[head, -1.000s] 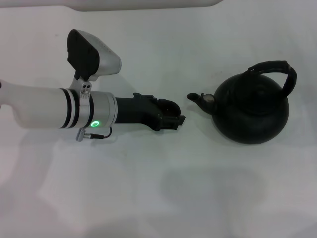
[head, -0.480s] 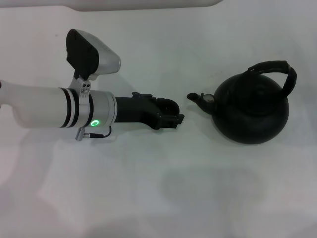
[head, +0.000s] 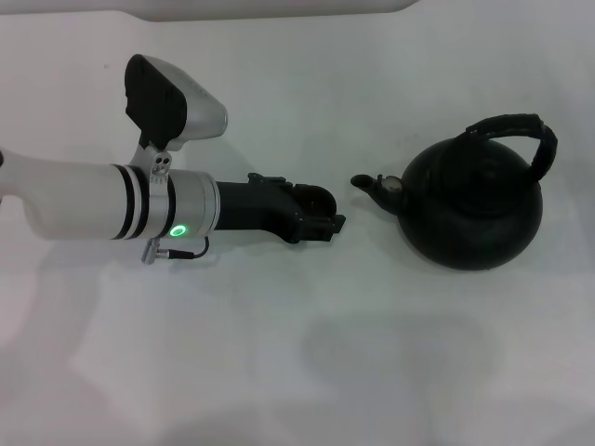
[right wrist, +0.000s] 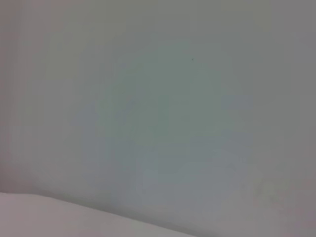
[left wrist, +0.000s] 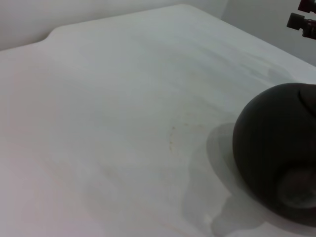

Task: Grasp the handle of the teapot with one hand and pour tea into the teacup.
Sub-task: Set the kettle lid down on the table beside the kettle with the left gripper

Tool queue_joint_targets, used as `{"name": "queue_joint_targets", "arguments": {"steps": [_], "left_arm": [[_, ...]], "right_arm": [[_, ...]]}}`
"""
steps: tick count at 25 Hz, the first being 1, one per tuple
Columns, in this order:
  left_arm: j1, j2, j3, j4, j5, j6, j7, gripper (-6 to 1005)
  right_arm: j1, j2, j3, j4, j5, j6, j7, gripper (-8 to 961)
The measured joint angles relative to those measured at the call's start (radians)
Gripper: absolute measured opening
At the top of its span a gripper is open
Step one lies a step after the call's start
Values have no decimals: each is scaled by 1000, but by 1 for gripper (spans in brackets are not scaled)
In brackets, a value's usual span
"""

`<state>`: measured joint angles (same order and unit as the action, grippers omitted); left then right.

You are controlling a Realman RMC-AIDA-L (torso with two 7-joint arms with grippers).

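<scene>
Your left tool (head: 327, 226), seemingly holding the teacup (head: 319, 199), jaw state unclear, sits on the worktop (head: 297, 353) near the spout; teapot (head: 471, 204) looks heavy, rigid, so take the handle (head: 521, 127) at the arch's top.

One teapot (head: 472, 207), one arm (head: 112, 200)

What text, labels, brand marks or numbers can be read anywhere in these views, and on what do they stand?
None: no words, brands or numbers show on the teapot, its handle, the left gripper or the table.
The arm carries only a green light, not a sign.
</scene>
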<state>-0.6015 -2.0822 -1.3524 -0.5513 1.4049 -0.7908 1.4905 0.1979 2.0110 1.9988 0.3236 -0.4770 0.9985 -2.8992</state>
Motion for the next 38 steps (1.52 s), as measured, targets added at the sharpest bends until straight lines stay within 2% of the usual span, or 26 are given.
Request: {"name": "queue_joint_targets", "arguments": {"steps": [30, 33, 38], "left_arm": [[11, 2, 10, -26, 7, -2, -32, 785], [12, 2, 11, -26, 7, -2, -32, 880], [30, 3, 15, -52, 9, 5, -32, 881]], "right_arm": [[-5, 0, 0, 0, -2, -2, 0, 790], [-5, 0, 0, 0, -2, -2, 0, 790], [-4, 0, 0, 0, -2, -2, 0, 790]]}}
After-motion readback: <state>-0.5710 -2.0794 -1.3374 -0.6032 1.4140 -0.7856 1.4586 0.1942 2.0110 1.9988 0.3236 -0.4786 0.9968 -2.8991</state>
